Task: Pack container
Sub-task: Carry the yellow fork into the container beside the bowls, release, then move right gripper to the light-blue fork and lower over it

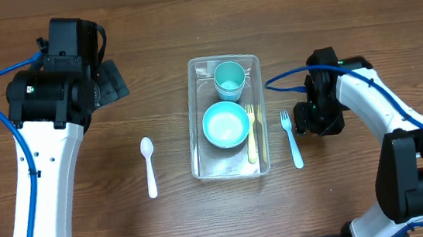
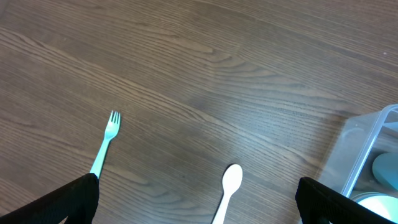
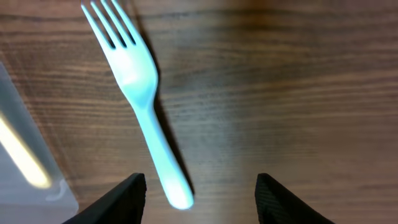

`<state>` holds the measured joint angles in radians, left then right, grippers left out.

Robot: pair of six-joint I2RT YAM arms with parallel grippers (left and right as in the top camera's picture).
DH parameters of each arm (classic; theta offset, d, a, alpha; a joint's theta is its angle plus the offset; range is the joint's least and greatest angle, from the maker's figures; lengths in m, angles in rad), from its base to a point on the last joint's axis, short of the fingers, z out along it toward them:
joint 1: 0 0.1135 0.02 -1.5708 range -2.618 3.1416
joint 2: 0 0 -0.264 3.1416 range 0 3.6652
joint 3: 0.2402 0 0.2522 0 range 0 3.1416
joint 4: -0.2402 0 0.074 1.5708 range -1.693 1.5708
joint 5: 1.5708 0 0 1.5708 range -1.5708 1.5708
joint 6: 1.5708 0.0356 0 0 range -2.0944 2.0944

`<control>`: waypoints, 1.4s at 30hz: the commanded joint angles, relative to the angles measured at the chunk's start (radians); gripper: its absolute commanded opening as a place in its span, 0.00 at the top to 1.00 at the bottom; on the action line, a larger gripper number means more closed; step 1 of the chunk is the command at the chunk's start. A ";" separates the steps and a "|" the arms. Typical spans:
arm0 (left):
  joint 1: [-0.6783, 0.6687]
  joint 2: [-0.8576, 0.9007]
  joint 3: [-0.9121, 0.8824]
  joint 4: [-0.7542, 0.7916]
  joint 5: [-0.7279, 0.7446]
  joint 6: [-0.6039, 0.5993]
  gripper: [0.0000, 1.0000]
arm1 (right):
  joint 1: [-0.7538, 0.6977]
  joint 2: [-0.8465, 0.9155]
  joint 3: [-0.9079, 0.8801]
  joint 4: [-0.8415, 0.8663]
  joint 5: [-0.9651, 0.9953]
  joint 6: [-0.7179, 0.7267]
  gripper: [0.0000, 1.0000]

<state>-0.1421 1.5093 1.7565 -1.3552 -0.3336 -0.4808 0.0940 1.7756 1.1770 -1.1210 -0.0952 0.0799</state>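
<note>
The right gripper (image 3: 199, 196) hangs spread over the blue fork (image 3: 138, 87), beside the container (image 1: 214, 163).
The clear container sits mid-table (image 1: 149, 31) between the arms, holding a cup (image 1: 229, 78), a bowl (image 1: 225, 125) and a yellow fork (image 1: 251, 139). The blue fork lies flat just beside its right wall, handle end between the fingers (image 3: 132, 200), which stand apart and pinch nothing. The left gripper (image 2: 196, 199) is wide open above the table near the white spoon (image 2: 230, 185). The tub looks light, thin-walled and slick, likely to flex or slide if nudged. Its rim seems the soundest place to take hold, should it need steadying.
</note>
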 commanded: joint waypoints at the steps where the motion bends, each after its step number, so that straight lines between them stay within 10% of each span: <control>1: 0.004 -0.005 0.021 0.002 -0.010 -0.021 0.00 | 0.002 -0.013 -0.037 0.051 -0.030 -0.032 0.42; 42: 0.004 -0.005 0.021 0.002 -0.010 -0.021 0.00 | -0.150 -0.013 -0.285 0.369 -0.095 -0.108 0.42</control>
<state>-0.1421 1.5093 1.7565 -1.3548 -0.3336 -0.4808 -0.0513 1.7325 0.9463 -0.7662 -0.2546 -0.0116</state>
